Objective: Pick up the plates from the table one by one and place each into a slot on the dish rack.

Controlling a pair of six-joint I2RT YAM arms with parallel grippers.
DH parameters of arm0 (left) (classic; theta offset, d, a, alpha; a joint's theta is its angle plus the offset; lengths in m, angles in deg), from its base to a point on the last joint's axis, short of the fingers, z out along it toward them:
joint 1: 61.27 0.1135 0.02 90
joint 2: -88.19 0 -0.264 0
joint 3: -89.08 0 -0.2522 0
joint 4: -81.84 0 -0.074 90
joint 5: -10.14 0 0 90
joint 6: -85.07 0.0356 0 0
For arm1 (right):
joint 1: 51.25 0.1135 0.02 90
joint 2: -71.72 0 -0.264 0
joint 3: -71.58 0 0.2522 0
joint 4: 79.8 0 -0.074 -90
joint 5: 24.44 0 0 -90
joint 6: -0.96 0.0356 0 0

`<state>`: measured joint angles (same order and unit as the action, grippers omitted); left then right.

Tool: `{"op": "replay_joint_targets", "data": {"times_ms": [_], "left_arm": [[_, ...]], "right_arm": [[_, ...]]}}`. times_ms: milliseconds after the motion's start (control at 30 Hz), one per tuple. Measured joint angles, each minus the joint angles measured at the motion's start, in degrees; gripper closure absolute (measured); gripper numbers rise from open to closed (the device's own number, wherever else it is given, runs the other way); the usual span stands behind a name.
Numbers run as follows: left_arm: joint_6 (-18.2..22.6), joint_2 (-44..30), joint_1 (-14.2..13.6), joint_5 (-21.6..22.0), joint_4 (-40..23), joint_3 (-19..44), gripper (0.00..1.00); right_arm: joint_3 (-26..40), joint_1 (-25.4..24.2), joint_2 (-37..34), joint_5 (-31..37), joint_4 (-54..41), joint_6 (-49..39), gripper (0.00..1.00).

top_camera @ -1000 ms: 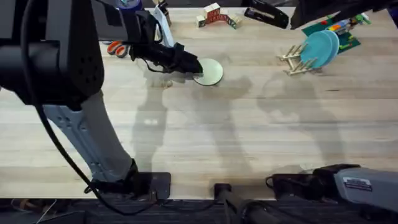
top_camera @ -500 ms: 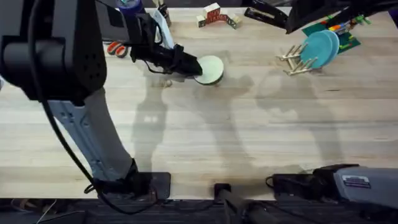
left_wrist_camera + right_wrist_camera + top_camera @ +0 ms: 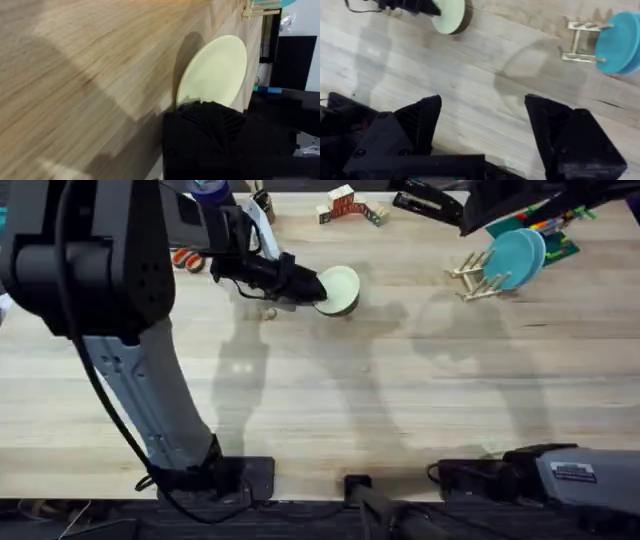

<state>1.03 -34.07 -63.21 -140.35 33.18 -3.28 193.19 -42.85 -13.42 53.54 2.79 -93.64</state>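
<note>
We hold the cream-yellow plate (image 3: 339,289) pinched by its near edge in the left gripper (image 3: 314,288), lifting it off the table (image 3: 330,400); the right gripper (image 3: 482,120) waits open. Next comes passing it to the right gripper.

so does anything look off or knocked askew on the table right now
Nothing looks spilled or damaged. The cream-yellow round plastic plate is tilted off the light wooden tabletop, but only because the left gripper is shut on its edge. The two blue plates stand in the small wooden dowel rack.
</note>
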Motion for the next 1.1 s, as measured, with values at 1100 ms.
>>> {"op": "replay_joint_targets", "data": {"times_ms": [1100], "left_arm": [[0.0,0.0,0.0,0.0,0.0,0.0,0.957]], "right_arm": [[0.0,4.2,-20.6,-11.4,12.3,6.1,0.028]]}}
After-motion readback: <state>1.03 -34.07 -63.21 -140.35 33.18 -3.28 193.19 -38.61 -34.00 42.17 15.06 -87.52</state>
